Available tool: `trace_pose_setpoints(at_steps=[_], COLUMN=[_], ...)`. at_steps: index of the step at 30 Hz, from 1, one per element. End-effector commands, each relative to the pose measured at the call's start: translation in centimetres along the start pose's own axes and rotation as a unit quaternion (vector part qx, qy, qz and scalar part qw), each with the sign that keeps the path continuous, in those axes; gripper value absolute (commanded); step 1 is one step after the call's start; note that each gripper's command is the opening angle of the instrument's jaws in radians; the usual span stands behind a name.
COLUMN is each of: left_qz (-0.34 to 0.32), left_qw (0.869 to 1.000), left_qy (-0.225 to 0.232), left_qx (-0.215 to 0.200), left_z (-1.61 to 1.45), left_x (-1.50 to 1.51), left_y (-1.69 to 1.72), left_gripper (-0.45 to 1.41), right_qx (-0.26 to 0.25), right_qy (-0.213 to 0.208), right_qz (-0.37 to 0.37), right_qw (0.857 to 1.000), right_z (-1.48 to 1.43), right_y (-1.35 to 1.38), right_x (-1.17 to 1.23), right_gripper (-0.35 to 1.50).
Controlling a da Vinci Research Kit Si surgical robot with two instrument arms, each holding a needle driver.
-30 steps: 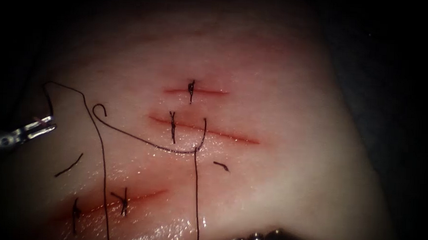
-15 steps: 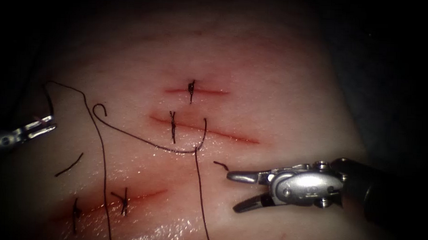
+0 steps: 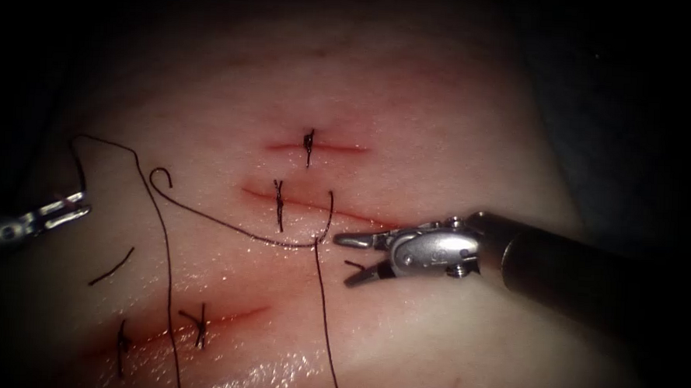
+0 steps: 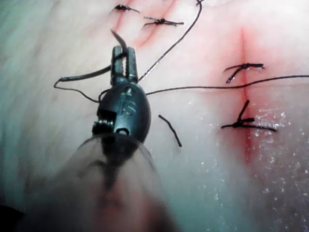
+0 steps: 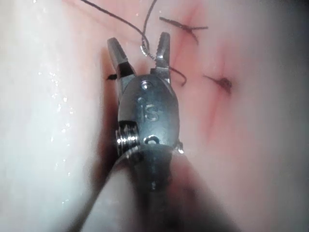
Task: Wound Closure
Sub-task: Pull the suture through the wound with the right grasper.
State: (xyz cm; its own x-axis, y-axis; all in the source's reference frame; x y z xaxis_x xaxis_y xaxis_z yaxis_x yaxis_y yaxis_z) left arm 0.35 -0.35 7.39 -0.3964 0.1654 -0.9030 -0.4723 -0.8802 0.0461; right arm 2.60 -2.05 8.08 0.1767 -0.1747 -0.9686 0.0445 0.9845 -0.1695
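A curved end of thread lies loose on the tissue (image 3: 442,128), with one end over the middle cut (image 3: 375,219); neither tool holds it. My right tool (image 3: 341,260) stands open just to the right of the loose thread, one jaw above and one below a short cut end of thread (image 3: 358,268). In the right wrist view the open right tool (image 5: 139,46) has thread between its tips. At the far left my left tool (image 3: 69,205) is shut on the curved needle. The left wrist view shows this left tool (image 4: 123,60) closed, with thread (image 4: 82,76) running from the needle in its jaws.
Three cuts cross the tissue. The upper cut (image 3: 336,148) has one stitch, the middle cut one stitch (image 3: 279,207), and the lower cut (image 3: 231,318) two stitches. Long thread strands (image 3: 166,287) trail toward the front edge. Another cut end (image 3: 111,267) lies at the left.
My right tool came in from the lower right and moved up and left to the loose thread with its jaws open. The left tool, needle and thread have stayed put.
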Motion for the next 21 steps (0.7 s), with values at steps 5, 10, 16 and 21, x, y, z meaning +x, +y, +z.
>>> trace_pose_setpoints(at_steps=[5, 10, 16, 21], left_qz=[0.0, 0.0, 0.001, 0.001], left_qw=[1.0, 1.0, 1.0, 1.0], left_qy=[0.0, 0.002, 0.003, 0.002], left_qx=[-0.001, -0.001, -0.001, -0.002], left_z=[0.08, 0.09, 0.1, 0.1], left_x=[-0.03, -0.04, -0.04, -0.04], left_y=[0.0, 0.01, 0.02, 0.02], left_gripper=[-0.45, -0.45, -0.45, -0.45], right_qx=[-0.005, -0.009, -0.012, -0.011], right_qy=[0.003, 0.003, 0.002, 0.005], right_qz=[-0.01, -0.013, -0.014, -0.016], right_qw=[1.0, 1.0, 1.0, 1.0], right_z=[0.28, 0.36, 0.43, 0.45], right_y=[-0.03, -0.02, -0.04, -0.07], right_x=[0.01, 0.04, 0.05, 0.05], right_gripper=[1.45, 1.41, 1.4, 1.28])
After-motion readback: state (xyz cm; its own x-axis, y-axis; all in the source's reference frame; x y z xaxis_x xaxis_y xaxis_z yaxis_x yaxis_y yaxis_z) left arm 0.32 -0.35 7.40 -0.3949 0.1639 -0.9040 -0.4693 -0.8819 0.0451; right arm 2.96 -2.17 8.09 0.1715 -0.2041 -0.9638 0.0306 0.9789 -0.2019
